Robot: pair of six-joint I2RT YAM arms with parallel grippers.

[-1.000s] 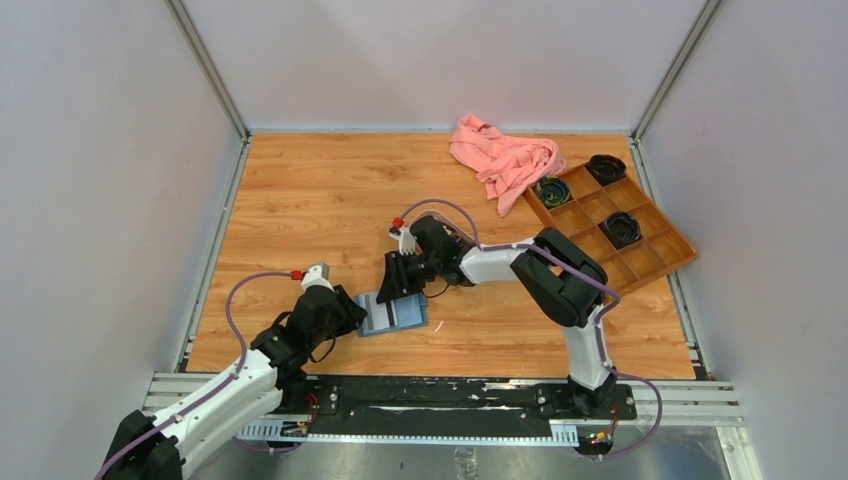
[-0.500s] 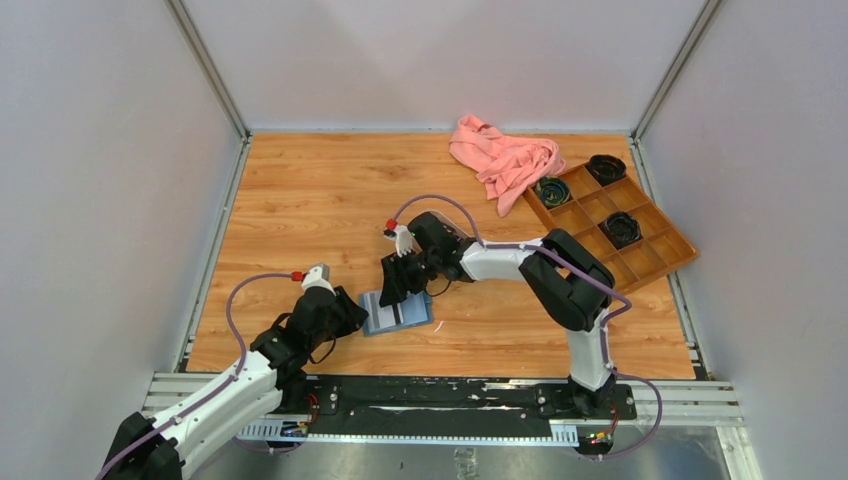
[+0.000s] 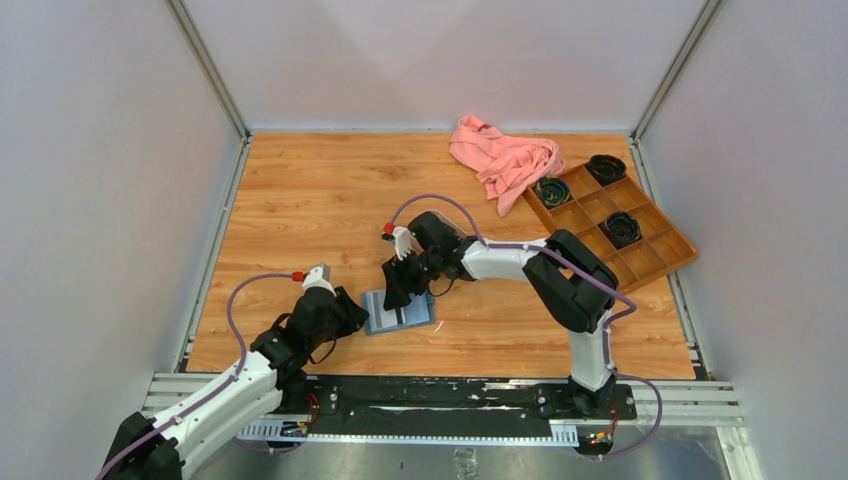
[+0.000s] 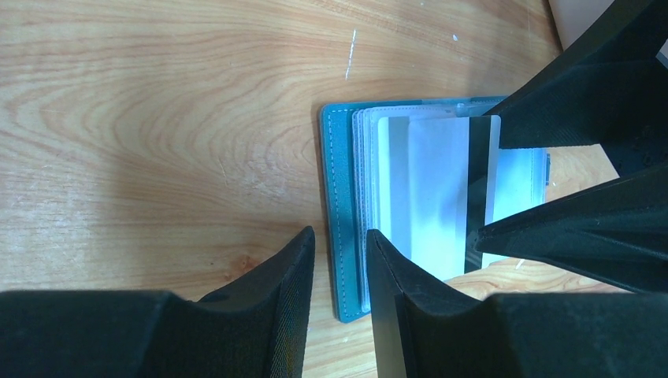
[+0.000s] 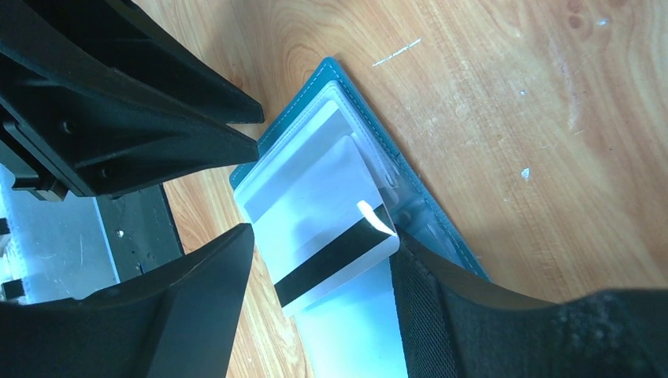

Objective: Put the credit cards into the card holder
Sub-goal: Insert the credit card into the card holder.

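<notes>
My left gripper (image 4: 339, 256) is part open at the card holder's (image 4: 340, 197) edge; my right gripper (image 5: 323, 299) is standing released, straddling the white card (image 5: 331, 228).

card holder (image 3: 401, 314): 1 | credit card (image 5: 331, 220): 1 | pink cloth (image 3: 503, 160): 1 | wooden box (image 3: 655, 258): 1
</notes>
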